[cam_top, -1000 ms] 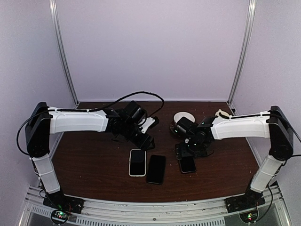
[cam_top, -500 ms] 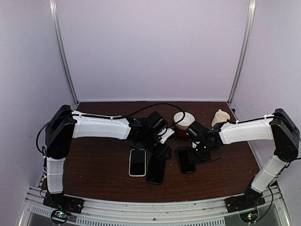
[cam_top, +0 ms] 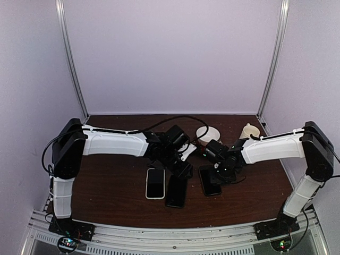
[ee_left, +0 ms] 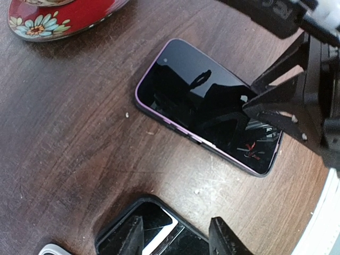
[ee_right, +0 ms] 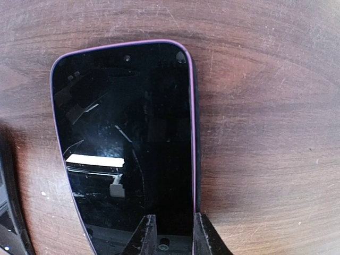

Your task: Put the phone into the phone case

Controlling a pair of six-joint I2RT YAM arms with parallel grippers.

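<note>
Jaws on the right gripper [ee_right: 173, 223] are drawn in to a narrow gap, with bare screen showing between the two fingers [ee_right: 149, 234]; nothing is clamped, and whether the tips press the glass I cannot tell. They sit at one end of the phone [ee_right: 125, 143], close to its long edge; the phone lies flat on the table [cam_top: 106, 191], screen up, its rim purple.

Over to the left gripper [ee_left: 175, 234]; its jaws stand partly apart, holding nothing, above the far end of the black case [ee_left: 154, 223]. The case lies flat too, just beside the phone but not touching it, with bare wood between them.

From above, the left arm rises from its base; its white forearm runs right across the table and the wrist tips down at the middle. The right arm mirrors it, forearm running left, wrist angled down onto the phone's far end; the two wrists are close together (cables looping behind them).

A white-rimmed handset [cam_top: 155, 183] lies on the case's other side, right alongside it; a red flowered bowl [ee_left: 58, 18] sits beyond the phone, and a cream cup [cam_top: 249, 130] stands farther right, near the back edge.
</note>
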